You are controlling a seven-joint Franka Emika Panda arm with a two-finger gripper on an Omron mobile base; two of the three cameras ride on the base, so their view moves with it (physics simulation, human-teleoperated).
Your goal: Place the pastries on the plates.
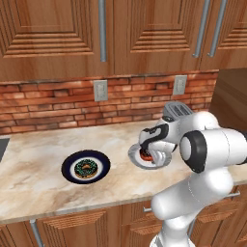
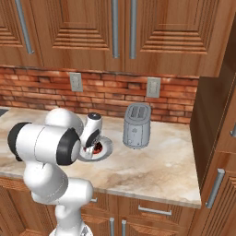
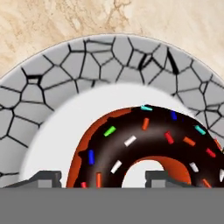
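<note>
Kitchen: wooden cabinets (image 2: 124,32), marble counter (image 2: 156,170), toaster (image 2: 137,125).

No readable text, label, brand, number or sign appeared anywhere in the views.

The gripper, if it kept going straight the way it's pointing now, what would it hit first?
Most likely the chocolate-iced donut directly below the gripper; one fingertip sits outside the ring, the other at its hole. Under it is the pale grey plate. How much gap remains is hard to judge.
</note>
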